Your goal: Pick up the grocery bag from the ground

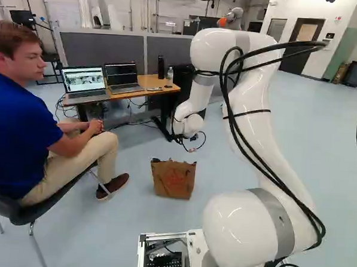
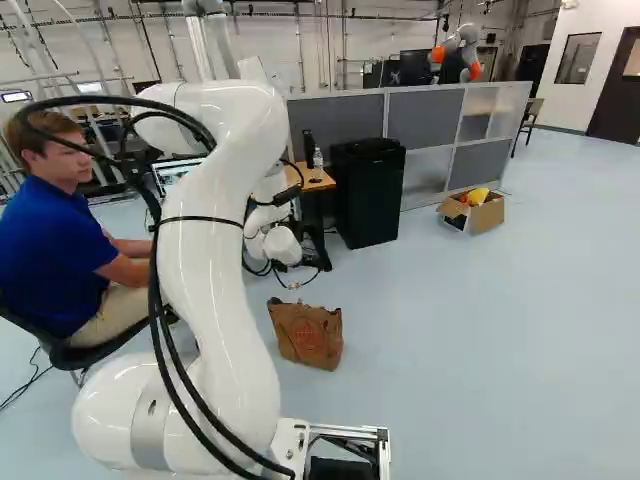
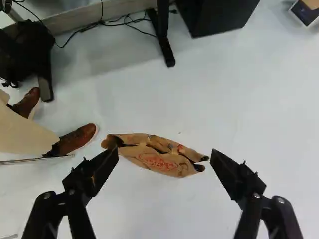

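The gripper [image 1: 194, 137] shows only as a small dark part below the white wrist in the left base view; its fingertips are hard to make out there. In the wrist view the gripper [image 3: 164, 156] is wide open, with nothing held. A brown paper grocery bag [image 1: 173, 180] stands upright on the floor, ahead of the arm's base. Seen from above, the bag [image 3: 158, 157] lies well below the gripper, its crumpled top edge running across the space between the two fingers. Both fingers are apart from it.
A seated person's shoe [image 3: 76, 139] rests on the floor beside the bag. Beyond stand a desk [image 1: 146, 83] with laptops, a black cabinet [image 2: 368, 190] and a cardboard box [image 2: 485, 215]. Cables run under the desk. Another robot [image 2: 460, 52] is behind the partition.
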Robot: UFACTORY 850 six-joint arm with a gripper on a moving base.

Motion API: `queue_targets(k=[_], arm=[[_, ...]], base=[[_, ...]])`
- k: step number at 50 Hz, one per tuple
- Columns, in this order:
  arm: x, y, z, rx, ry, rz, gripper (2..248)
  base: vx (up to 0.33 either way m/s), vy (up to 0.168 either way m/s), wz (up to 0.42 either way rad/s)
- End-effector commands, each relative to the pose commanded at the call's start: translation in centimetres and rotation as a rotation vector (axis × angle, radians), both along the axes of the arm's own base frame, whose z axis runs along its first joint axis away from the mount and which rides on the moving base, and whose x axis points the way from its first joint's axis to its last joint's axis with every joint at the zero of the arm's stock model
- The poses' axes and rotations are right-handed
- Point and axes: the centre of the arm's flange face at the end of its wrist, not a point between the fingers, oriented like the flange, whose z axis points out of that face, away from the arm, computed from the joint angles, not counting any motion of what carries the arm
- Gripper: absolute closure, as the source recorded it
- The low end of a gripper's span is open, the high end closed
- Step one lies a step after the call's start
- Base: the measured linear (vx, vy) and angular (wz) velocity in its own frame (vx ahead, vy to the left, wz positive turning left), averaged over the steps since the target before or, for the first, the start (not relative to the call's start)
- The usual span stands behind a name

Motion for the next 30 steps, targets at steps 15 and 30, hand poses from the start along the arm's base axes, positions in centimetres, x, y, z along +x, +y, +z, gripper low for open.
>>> queue_targets(k=[15,30], arm=[[0.7,0.0,-3.8,-0.152,0.030,0.218,3],[1.3,0.1,-7.7,-0.323,0.052,0.482,3]], base=[[0.000,0.000,0.000],[0.000,0.000,0.000]])
